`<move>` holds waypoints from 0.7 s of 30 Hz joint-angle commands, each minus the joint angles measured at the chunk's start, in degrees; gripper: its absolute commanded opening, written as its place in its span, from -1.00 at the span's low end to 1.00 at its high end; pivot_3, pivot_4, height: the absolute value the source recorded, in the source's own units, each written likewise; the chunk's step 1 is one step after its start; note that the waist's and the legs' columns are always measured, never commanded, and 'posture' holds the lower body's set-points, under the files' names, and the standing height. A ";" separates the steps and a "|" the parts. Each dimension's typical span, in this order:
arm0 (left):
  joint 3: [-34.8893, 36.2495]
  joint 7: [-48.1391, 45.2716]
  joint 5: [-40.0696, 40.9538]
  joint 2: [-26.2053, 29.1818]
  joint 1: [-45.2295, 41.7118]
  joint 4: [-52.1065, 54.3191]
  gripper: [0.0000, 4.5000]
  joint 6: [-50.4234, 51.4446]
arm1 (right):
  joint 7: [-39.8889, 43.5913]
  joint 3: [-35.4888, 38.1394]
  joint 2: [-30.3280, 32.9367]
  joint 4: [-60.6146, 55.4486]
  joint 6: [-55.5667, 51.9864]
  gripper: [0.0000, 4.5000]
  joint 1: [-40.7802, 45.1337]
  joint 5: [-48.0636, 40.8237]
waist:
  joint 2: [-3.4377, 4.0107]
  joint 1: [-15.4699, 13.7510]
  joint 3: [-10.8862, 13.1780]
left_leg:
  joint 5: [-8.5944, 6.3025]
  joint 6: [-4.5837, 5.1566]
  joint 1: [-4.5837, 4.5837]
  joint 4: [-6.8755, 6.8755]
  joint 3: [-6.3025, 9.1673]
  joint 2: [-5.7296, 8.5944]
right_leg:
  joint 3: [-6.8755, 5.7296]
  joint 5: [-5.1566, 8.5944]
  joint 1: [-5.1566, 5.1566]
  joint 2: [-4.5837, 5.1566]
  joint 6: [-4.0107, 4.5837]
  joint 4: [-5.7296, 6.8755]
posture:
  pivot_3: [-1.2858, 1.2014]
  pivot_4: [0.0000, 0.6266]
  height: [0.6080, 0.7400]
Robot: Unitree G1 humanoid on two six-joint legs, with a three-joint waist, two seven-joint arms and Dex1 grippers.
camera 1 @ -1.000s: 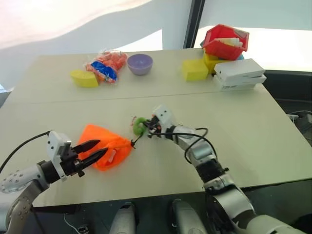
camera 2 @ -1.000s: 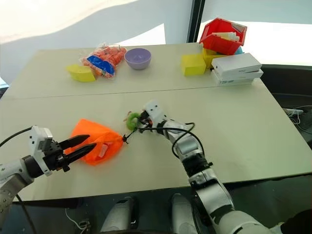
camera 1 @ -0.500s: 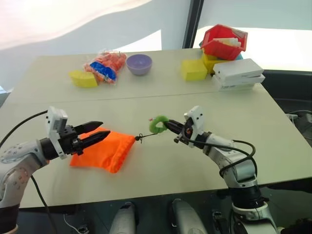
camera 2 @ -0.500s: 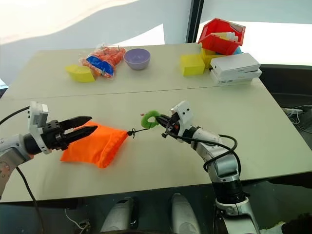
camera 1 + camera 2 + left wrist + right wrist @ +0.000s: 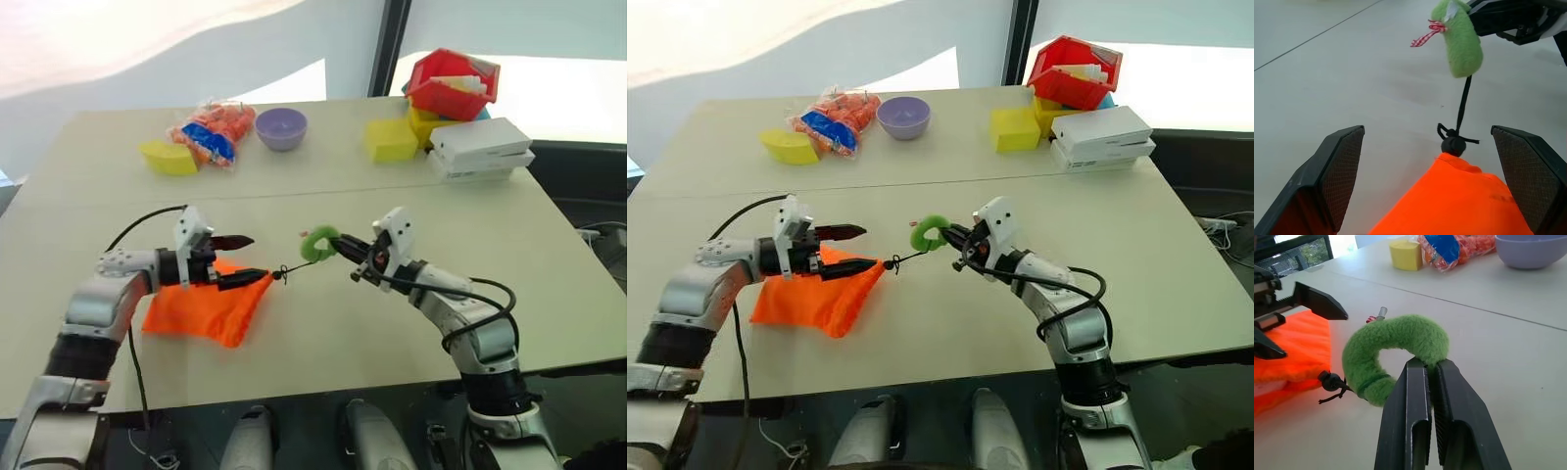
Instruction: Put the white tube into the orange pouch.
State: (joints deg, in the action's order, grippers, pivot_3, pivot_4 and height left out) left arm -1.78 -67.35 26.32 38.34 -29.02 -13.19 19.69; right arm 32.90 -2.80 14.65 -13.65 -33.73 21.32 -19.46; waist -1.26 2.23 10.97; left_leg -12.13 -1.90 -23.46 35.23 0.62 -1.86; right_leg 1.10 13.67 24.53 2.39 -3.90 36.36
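The orange pouch (image 5: 201,308) lies flat on the table's near left, its mouth drawn together at a black cord stopper (image 5: 1453,144). From there the black cord runs taut to the green ring (image 5: 318,245), which is lifted off the table. My right gripper (image 5: 1431,369) is shut on that ring. My left gripper (image 5: 237,260) is open above the pouch's cord end, one finger (image 5: 1342,166) on each side of it and touching nothing. The white tube is hidden.
Along the table's far side are a yellow block (image 5: 168,158), a clear bag of orange items (image 5: 211,132), a purple bowl (image 5: 281,127), another yellow block (image 5: 391,140), a red bin (image 5: 453,83) and stacked white boxes (image 5: 482,147).
My left gripper has moved forward and right, over the pouch to its cord end, and opened wider. My right gripper pulled the green ring right and up, then held still.
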 commanded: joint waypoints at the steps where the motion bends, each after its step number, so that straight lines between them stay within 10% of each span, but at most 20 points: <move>1: 1.20 -1.11 -1.42 -0.66 -3.33 -4.72 0.97 -2.95 | -1.26 3.06 0.30 -2.29 0.75 -1.00 0.82 -1.88 | 0.00 -0.03 0.00 | 0.00 0.00 0.00 0.00 0.00 0.00 | 0.00 0.00 0.00 0.00 -0.03 0.00 | 0.03 -0.52 1.00; 21: 4.49 0.78 -2.17 -1.18 3.16 4.16 0.97 -6.39 | -1.17 5.16 -0.36 -5.66 -3.41 -1.00 -0.27 -11.85 | 0.00 -0.16 0.00 | 0.00 0.01 -0.02 0.03 0.01 0.01 | 0.02 0.01 0.00 0.05 -0.17 0.07 | 0.03 -0.52 1.00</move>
State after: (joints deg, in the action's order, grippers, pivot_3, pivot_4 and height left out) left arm 1.28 -67.32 24.20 37.18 -26.27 -12.83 14.70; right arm 31.88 1.11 15.10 -15.86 -36.72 19.77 -28.51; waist -1.26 2.06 10.97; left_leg -12.13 -1.90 -23.48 35.26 0.62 -1.85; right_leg 1.12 13.68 24.53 2.43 -4.07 36.43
